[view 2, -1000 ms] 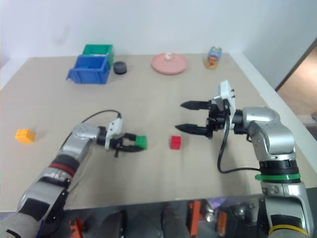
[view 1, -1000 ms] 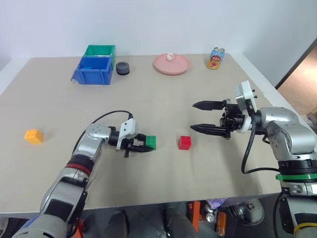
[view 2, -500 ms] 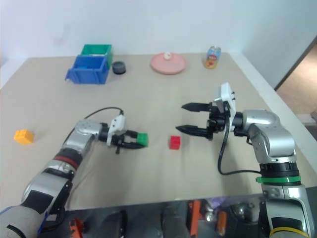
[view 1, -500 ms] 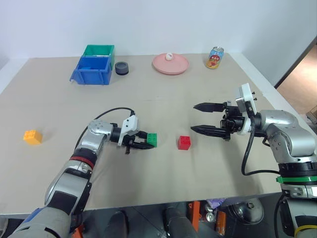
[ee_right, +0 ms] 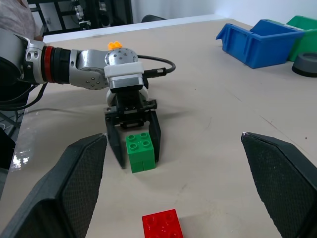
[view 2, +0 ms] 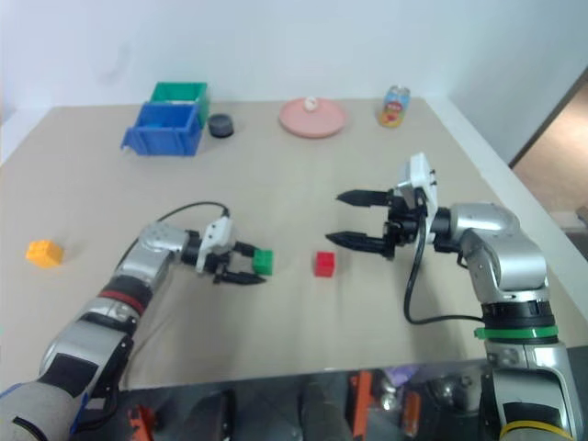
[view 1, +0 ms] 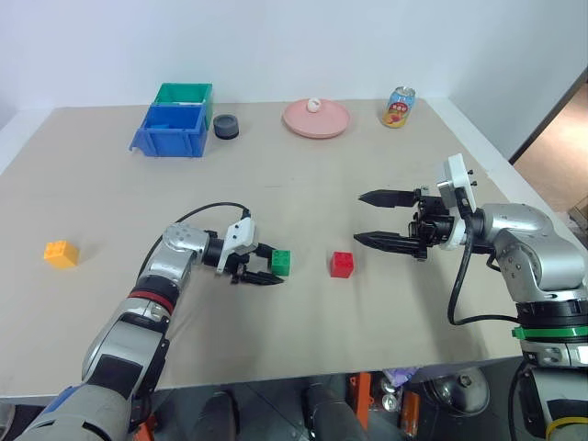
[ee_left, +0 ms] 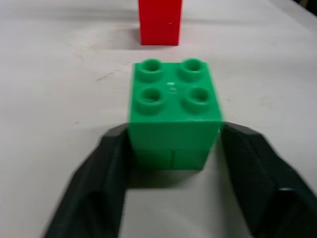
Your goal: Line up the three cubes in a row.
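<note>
1. Green studded plastic toy-brick cube (view 1: 281,263) sits studs-up on the beige counter (view 1: 303,184), between the two black fingers of the left claw (view 1: 265,265).
2. That left claw looks released: in the left wrist view its fingers (ee_left: 101,173) flank the green cube's lower half, though whether they touch it is hard to judge.
3. Red studded plastic cube (view 1: 343,265) rests near the green cube, on the side away from the left claw.
4. Yellow-orange studded cube (view 1: 62,253) lies well apart from the green cube, beyond the left arm.
5. Right claw (view 1: 384,220) hangs spread wide and empty above the counter, past the red cube.
</note>
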Controlling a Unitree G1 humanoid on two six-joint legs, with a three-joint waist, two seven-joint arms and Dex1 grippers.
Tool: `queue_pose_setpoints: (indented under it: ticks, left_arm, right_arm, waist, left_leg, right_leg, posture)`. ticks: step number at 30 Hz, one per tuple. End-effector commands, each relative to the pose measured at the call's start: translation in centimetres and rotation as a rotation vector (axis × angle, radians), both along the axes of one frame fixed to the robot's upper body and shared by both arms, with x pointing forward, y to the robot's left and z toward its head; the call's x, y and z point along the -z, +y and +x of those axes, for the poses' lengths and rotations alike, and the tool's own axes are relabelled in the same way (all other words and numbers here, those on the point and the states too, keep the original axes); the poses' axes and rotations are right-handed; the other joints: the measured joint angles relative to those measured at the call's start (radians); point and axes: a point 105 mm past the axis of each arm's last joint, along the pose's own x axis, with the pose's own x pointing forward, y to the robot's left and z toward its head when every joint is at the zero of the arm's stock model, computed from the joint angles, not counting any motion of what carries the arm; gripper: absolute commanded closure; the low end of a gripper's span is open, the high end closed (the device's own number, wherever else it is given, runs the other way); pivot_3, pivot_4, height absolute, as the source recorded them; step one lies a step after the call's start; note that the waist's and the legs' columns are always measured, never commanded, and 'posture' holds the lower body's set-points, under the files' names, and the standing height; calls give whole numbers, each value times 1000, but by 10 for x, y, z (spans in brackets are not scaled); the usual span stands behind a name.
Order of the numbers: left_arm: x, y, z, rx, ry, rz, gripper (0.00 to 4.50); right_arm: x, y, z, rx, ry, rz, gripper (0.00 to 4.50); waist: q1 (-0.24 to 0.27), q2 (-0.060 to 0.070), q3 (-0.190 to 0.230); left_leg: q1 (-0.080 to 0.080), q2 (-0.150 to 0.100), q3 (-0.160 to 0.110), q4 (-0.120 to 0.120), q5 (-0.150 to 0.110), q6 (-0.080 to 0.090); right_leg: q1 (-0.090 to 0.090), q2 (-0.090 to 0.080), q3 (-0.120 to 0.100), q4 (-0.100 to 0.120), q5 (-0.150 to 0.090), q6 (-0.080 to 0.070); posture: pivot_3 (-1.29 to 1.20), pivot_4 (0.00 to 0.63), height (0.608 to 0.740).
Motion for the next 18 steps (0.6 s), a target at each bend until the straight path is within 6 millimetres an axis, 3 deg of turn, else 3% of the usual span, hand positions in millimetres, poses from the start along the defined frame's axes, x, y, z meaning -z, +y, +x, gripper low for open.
queue_pose_setpoints:
  ticks: [1, 2, 6, 14, 18]
  left_arm:
    - [-14, -1, 2, -3, -47, -40, 283]
    - [-17, 0, 2, -1, -44, -50, 113]
    - [-35, 10, 1, -29, -38, -107, 113]
    - [-66, 51, -15, -95, -65, -131, 113]
    - [-89, 72, -8, -271, -145, -210, 113]
  right_arm:
    - [-16, -2, -2, -2, -62, 26, 0]
    - [-16, -2, -2, -4, -62, 27, 0]
    - [-17, -1, -1, -6, -63, 33, 0]
    - [-21, -1, 0, -14, -63, 43, 0]
    - [-20, 2, 1, -18, -63, 42, 0]
  waist:
    - [0, 0, 0]
    - [0, 0, 0]
    - [0, 0, 0]
    - [-4, 0, 0]
    - [-3, 0, 0]
  left_leg:
    - [0, 0, 0, 0, 0, 0]
    - [0, 0, 0, 0, 0, 0]
    - [0, 0, 0, 0, 0, 0]
    - [0, 1, 0, 0, 0, 0]
    - [0, 1, 0, 0, 0, 0]
  right_leg:
    - [0, 0, 0, 0, 0, 0]
    - [0, 0, 0, 0, 0, 0]
    - [0, 0, 0, 0, 0, 0]
    - [0, 0, 0, 0, 0, 0]
    - [0, 1, 0, 1, 0, -1]
  posture:
    - [0, 150, 736]
    - [0, 150, 736]
    - [0, 150, 736]
    - [0, 150, 736]
    - [0, 150, 736]
